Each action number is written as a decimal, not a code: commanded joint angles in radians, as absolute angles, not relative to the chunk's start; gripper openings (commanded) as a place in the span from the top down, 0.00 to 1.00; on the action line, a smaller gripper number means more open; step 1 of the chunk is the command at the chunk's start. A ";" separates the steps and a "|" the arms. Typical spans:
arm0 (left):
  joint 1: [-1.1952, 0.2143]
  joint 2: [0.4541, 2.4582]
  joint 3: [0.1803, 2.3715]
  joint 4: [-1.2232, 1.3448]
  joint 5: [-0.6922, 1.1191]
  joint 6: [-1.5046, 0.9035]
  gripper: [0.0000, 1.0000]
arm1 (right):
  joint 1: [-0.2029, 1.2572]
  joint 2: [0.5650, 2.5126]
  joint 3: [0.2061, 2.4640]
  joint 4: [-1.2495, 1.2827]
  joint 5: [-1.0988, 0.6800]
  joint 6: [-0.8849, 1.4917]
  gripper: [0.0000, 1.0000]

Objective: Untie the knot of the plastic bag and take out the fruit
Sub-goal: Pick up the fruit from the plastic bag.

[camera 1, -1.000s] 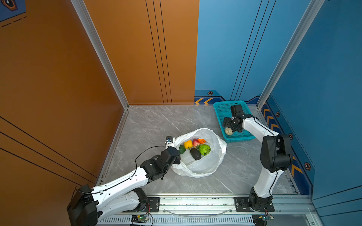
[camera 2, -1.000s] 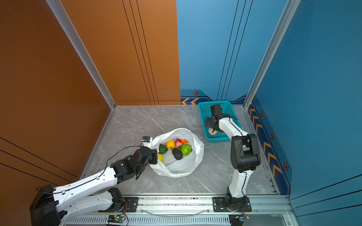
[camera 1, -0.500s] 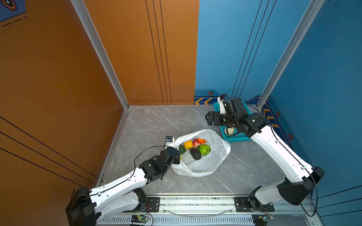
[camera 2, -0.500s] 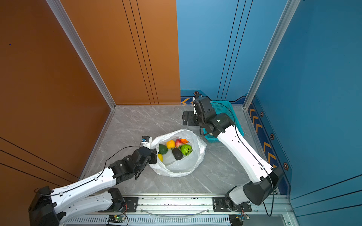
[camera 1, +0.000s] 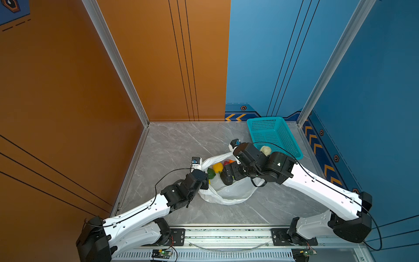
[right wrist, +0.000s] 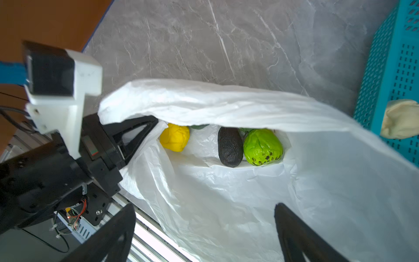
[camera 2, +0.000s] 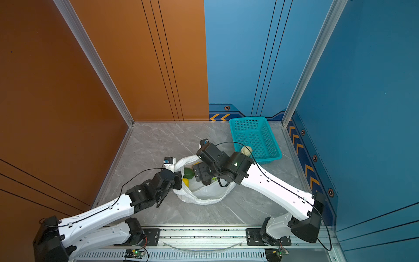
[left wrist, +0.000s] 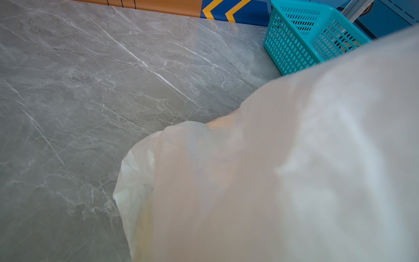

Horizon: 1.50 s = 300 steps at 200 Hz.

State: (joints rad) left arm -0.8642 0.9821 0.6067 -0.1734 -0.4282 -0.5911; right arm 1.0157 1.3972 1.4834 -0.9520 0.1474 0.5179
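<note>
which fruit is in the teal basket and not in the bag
The cream-white fruit, alone in the teal basket; the yellow fruit, black fruit and bright green fruit sit inside the plastic bag.

The thin white plastic bag [right wrist: 226,204] looks crinkled and translucent. The teal perforated plastic basket [left wrist: 292,52] is smooth, matt.

The plastic bag [camera 2: 205,192] lies open-mouthed on the grey marble table [camera 2: 158,145]. The left gripper [camera 2: 179,179] is closed on its rim at nine o'clock. The right gripper [camera 2: 202,175] hangs over the mouth. Inside, toward ten o'clock, a green fruit [camera 2: 188,172] shows, with a yellow fruit [camera 2: 185,182] just below it. At two o'clock stands a teal basket [camera 2: 247,118], with a cream-white fruit [camera 2: 246,150] in its seven o'clock corner.
</note>
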 commanded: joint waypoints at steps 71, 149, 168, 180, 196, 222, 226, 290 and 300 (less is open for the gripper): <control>-0.870 1.003 0.644 -0.170 -0.411 -0.594 1.00 | 1.045 1.438 1.071 -0.650 0.193 0.515 0.13; -0.917 1.055 0.613 -0.234 -0.370 -0.659 1.00 | 1.007 1.579 1.027 -0.493 0.154 0.614 0.11; -0.924 1.051 0.608 -0.227 -0.380 -0.662 1.00 | 0.992 1.608 1.031 -0.445 0.158 0.642 0.10; -0.925 1.051 0.608 -0.223 -0.383 -0.662 1.00 | 0.985 1.630 1.040 -0.424 0.157 0.653 0.09; -0.924 1.050 0.607 -0.209 -0.383 -0.655 1.00 | 0.975 1.665 1.061 -0.401 0.145 0.660 0.09; -0.922 1.061 0.613 -0.197 -0.377 -0.645 1.00 | 0.965 1.720 1.110 -0.390 0.168 0.665 0.09; -0.923 1.064 0.615 -0.197 -0.377 -0.644 1.00 | 0.963 1.726 1.116 -0.390 0.174 0.666 0.09; -0.921 1.069 0.612 -0.153 -0.371 -0.640 1.00 | 0.926 1.867 1.222 -0.410 0.242 0.693 0.16; -0.919 1.066 0.612 -0.155 -0.370 -0.640 1.00 | 0.918 1.880 1.232 -0.410 0.242 0.697 0.17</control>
State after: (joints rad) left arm -0.9173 1.0691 0.6159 -0.1677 -0.3836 -0.6479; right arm 0.9405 1.8454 1.1976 -0.4007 0.1997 0.6640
